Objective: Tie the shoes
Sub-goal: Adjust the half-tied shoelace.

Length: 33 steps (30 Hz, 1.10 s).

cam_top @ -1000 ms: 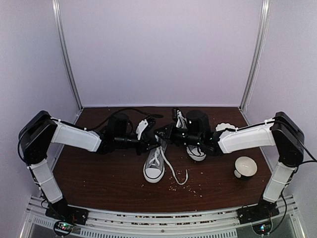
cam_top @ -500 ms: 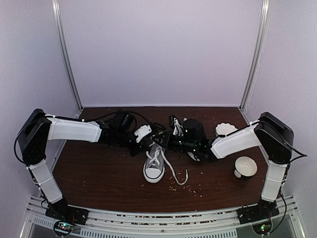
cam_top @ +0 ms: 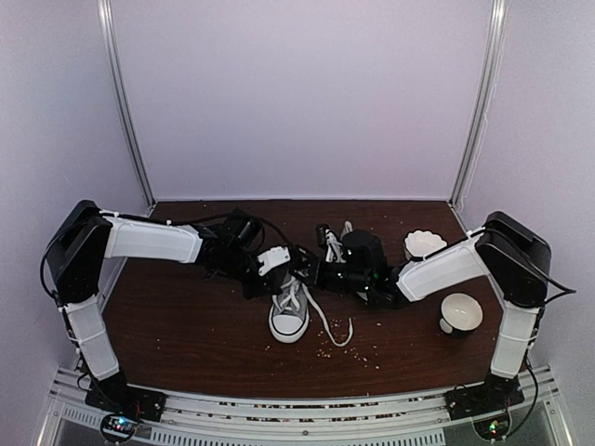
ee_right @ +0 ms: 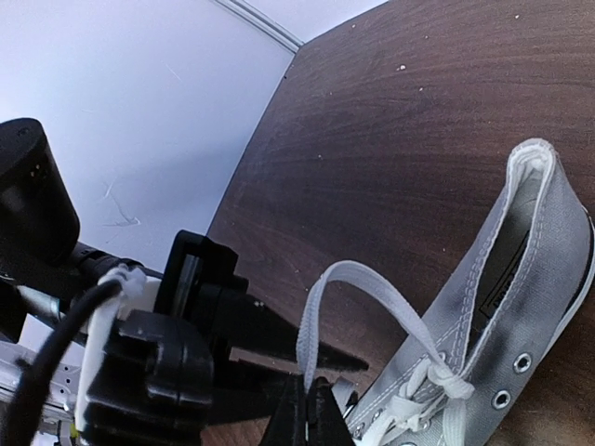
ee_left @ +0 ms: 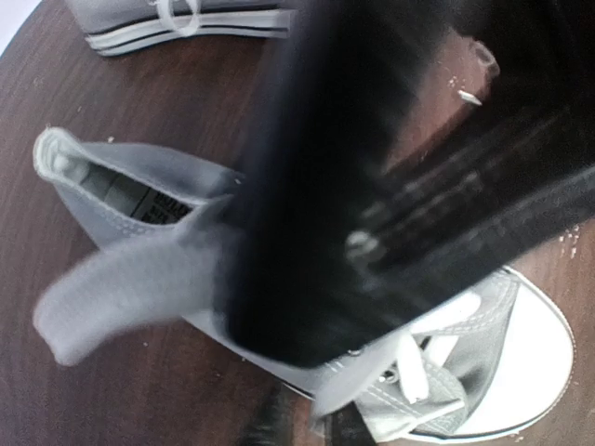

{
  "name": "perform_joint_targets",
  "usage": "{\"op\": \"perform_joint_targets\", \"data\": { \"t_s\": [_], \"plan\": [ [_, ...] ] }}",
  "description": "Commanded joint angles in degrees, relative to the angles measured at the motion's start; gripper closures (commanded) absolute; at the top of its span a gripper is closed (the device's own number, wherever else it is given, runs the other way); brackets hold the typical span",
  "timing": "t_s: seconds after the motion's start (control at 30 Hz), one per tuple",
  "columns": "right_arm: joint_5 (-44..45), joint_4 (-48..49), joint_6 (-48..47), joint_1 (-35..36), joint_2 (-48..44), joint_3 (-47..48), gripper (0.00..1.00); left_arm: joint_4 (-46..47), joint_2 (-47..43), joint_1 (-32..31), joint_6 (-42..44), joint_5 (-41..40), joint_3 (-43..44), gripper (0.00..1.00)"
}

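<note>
One grey sneaker (cam_top: 289, 316) with a white toe cap stands mid-table, toe toward me; it also shows in the right wrist view (ee_right: 530, 307) and the left wrist view (ee_left: 483, 372). My right gripper (ee_right: 311, 423) is shut on a raised loop of its white lace (ee_right: 372, 283), just above the shoe's opening (cam_top: 303, 270). My left gripper (cam_top: 284, 268) (ee_right: 358, 358) lies right beside that loop, its fingers a narrow gap apart. In the left wrist view a black blur hides the middle of the shoe, and that gripper (ee_left: 311, 429) is only dim. The second sneaker (cam_top: 335, 234) (ee_left: 186, 23) lies behind the right arm.
A white cup (cam_top: 460, 313) and a small scalloped white dish (cam_top: 423, 243) sit at the right of the brown table (cam_top: 186, 325). Crumbs (cam_top: 325, 351) and a loose lace end (cam_top: 339, 334) lie to the right of the shoe's toe. White walls enclose the back and sides.
Both grippers have dropped lower and closer over the heel end of the front shoe. The left gripper has shifted a little left and toward me; the right wrist has sunk, still holding the lace loop.
</note>
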Motion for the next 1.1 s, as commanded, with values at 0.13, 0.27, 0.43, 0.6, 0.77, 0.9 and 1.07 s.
{"op": "perform_joint_targets", "data": {
  "t_s": [0.13, 0.27, 0.43, 0.6, 0.77, 0.9, 1.07],
  "plan": [
    [1.9, 3.0, -1.0, -0.5, 0.3, 1.1, 1.0, 16.9, -2.3, 0.5, -6.0, 2.2, -5.0, 0.5],
    [2.1, 3.5, -1.4, -0.6, 0.4, 0.8, 1.0, 23.8, -3.7, 0.7, -8.5, 6.3, -8.1, 0.44],
    [2.4, 4.1, -1.9, -0.5, 0.5, 0.6, 1.0, 33.5, -4.0, 3.7, -13.7, 11.3, -10.2, 0.39],
    [2.3, 4.8, -2.0, -0.6, 0.4, 0.4, 1.0, 36.5, -0.7, 5.7, -17.6, 14.9, -8.4, 0.39],
    [1.9, 4.7, -2.5, -1.1, -0.2, 0.0, 1.0, 34.6, 1.7, 5.8, -16.9, 16.5, -5.4, 0.39],
    [1.1, 4.7, -2.9, -1.2, -0.4, 0.1, 1.0, 34.6, 2.5, 6.0, -15.8, 16.9, -4.4, 0.39],
    [0.6, 4.7, -2.8, -1.2, -0.4, 0.1, 1.0, 34.2, 3.8, 5.9, -13.6, 19.7, -3.3, 0.42]
  ]
}}
